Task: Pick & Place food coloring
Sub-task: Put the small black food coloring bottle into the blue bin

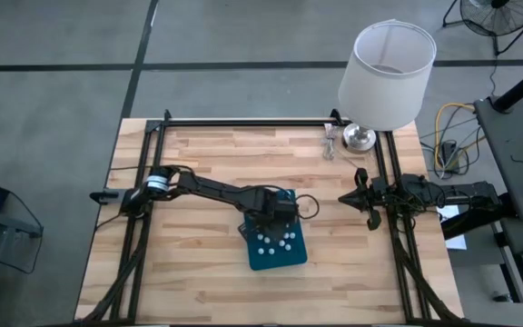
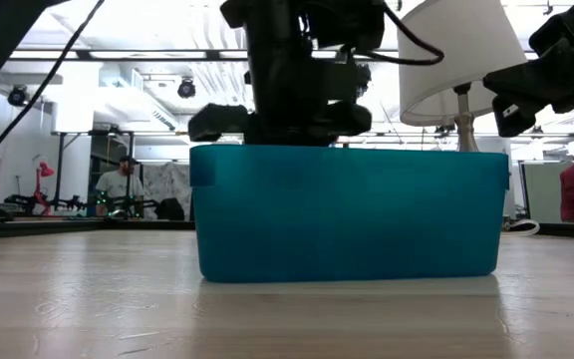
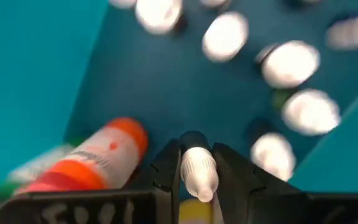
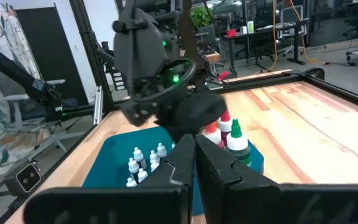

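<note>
A teal tray (image 1: 300,259) sits mid-table and holds the food coloring. Several small white-capped bottles (image 3: 288,62) stand on its floor, and an orange and red one (image 3: 104,155) stands upright. Taller bottles with red and green tops (image 4: 235,140) stand at the tray's far end. My left gripper (image 1: 275,213) reaches down into that end, shut on one small whitish bottle (image 3: 199,171). My right gripper (image 1: 357,195) waits, shut and holding nothing, at the table's right edge, pointing level toward the tray. My left gripper pinches the small whitish bottle between its two fingers (image 3: 166,168), one on each side of the bottle's body (image 3: 197,163). The fingers come steeply from above. The bottle runs along them, its white tip toward the wrist. I cannot tell whether its dark lower end (image 3: 194,140) touches the tray floor.
A white-shaded lamp (image 1: 384,77) and a small clear glass item (image 1: 331,141) stand at the table's far right corner. Black frame rails run along the table's left, right and far edges. Bare wood lies on either side of the tray. People show in the room beyond.
</note>
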`<state>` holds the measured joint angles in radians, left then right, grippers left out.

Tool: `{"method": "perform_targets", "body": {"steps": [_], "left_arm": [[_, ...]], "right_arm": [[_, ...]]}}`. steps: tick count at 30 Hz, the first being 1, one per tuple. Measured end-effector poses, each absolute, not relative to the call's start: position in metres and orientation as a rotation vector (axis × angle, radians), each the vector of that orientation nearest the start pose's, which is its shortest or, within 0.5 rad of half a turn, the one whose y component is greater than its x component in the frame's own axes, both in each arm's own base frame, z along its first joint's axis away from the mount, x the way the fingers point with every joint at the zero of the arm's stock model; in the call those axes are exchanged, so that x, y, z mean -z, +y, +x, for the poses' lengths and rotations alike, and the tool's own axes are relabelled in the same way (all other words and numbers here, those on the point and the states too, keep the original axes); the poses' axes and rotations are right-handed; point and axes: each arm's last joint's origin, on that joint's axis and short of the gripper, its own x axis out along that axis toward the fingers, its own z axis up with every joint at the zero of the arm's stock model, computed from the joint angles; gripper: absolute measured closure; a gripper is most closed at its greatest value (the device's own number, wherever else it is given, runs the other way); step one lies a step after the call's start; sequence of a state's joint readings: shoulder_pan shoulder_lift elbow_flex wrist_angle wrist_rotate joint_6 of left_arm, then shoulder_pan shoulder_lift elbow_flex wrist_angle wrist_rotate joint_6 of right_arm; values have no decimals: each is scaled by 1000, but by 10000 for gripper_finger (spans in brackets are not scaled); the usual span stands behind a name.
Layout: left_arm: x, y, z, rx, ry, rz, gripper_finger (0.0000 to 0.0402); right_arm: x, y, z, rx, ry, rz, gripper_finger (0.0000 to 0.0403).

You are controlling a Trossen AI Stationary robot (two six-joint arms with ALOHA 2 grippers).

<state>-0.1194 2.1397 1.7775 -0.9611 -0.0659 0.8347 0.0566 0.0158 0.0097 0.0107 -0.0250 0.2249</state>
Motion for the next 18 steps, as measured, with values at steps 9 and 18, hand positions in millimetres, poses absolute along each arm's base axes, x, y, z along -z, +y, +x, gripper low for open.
{"method": "perform_targets", "body": {"steps": [9, 18], "left_arm": [[-201, -45, 431, 551, 1278, 661, 351], [-209, -45, 434, 564, 1248, 697, 351]], "right_arm": [[-166, 6, 98, -81, 5, 225, 394], [-167, 6, 98, -82, 5, 225, 394]]}}
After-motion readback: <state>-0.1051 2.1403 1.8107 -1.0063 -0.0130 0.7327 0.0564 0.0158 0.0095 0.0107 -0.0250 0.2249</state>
